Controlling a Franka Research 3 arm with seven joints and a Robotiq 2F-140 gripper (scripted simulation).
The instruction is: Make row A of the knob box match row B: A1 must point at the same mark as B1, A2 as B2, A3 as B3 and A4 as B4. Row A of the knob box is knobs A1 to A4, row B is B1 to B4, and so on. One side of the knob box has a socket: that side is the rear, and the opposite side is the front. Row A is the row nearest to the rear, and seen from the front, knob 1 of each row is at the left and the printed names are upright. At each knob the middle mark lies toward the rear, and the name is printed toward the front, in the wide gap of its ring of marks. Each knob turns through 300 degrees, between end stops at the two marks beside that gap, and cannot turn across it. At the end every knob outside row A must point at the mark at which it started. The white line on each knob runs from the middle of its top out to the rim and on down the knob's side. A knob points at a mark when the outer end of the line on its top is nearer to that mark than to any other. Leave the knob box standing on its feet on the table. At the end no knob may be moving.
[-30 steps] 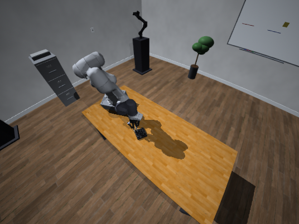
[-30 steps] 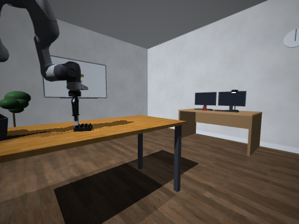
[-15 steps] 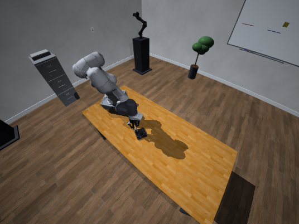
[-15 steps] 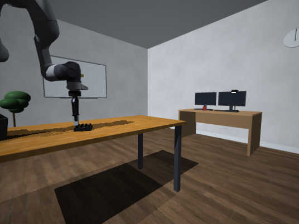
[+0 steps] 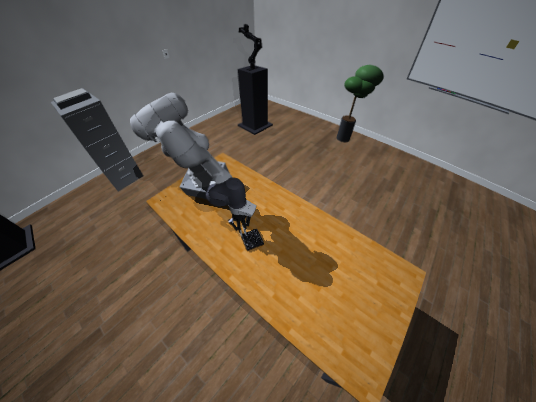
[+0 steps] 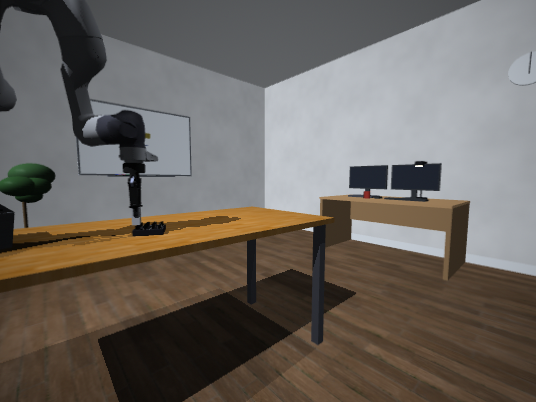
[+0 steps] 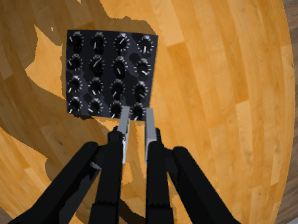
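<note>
The black knob box [image 5: 253, 239] [image 6: 149, 229] [image 7: 107, 75] lies flat on the wooden table [image 5: 350, 280] [image 6: 280, 216]. In the wrist view its four rows of four knobs face up, with white pointer lines; printed names and socket are not legible, so I cannot tell the rows for sure. My gripper [image 7: 137, 118] points down with its fingers narrowly apart, over the bottom right corner knob [image 7: 137, 112] of the wrist view. A gap shows between the fingertips around that knob, and no firm grip on it is visible. The fingertips partly hide the knob beside it.
The arm's shadow crosses the table beside the box. Neighbouring knobs stand close to the fingers. A desk [image 6: 400, 210] with two monitors, a potted plant [image 5: 345, 128], a filing cabinet [image 5: 100, 142] and a black pedestal [image 5: 254, 100] stand away from the table.
</note>
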